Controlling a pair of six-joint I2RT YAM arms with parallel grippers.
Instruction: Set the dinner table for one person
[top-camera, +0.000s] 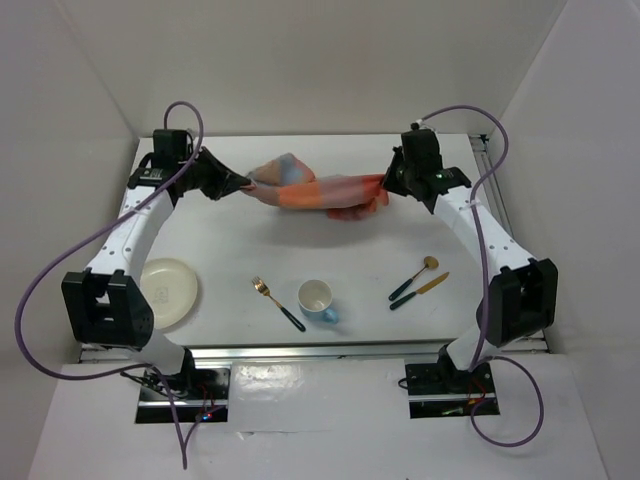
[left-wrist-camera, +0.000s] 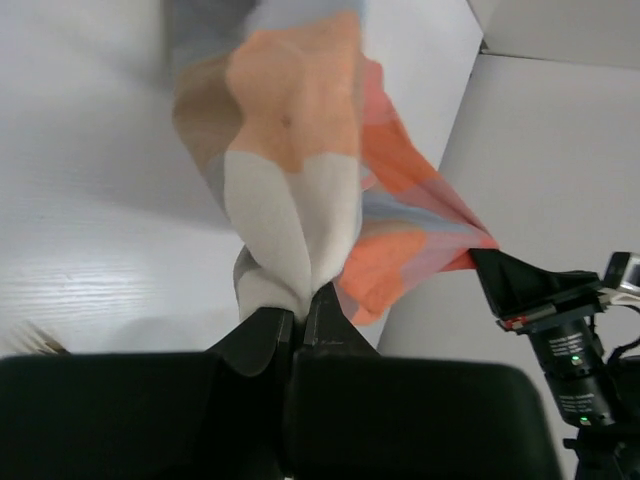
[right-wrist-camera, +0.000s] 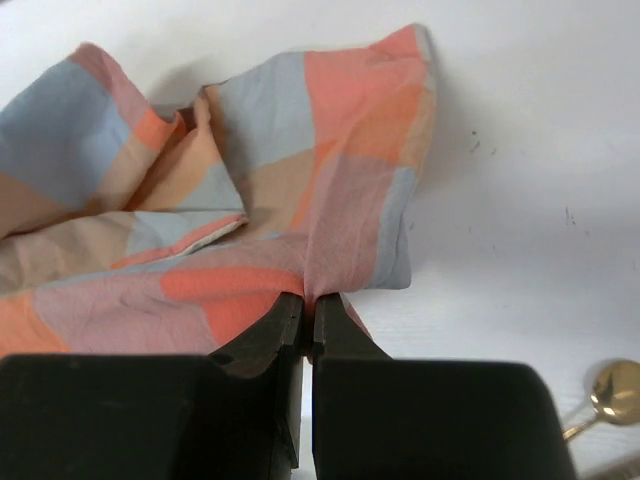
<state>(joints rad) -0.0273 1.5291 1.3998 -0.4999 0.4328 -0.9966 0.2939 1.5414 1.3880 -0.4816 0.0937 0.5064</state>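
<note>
I hold the checked cloth (top-camera: 315, 193) across the twelve o'clock side of the dinner table (top-camera: 350, 255), left gripper (top-camera: 245, 183) and right gripper (top-camera: 385, 185) clamped on opposite ends. That should let it spread flat.

Orange-blue-grey checked cloth (top-camera: 315, 192); blue mug (top-camera: 318, 300); cream plate (top-camera: 170, 292).

Checked cloth (right-wrist-camera: 330, 150) in right end effector (right-wrist-camera: 308, 305)

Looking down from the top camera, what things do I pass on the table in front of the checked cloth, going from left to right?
plate → fork → cup → spoon and knife, lying side by side as one pair
</note>
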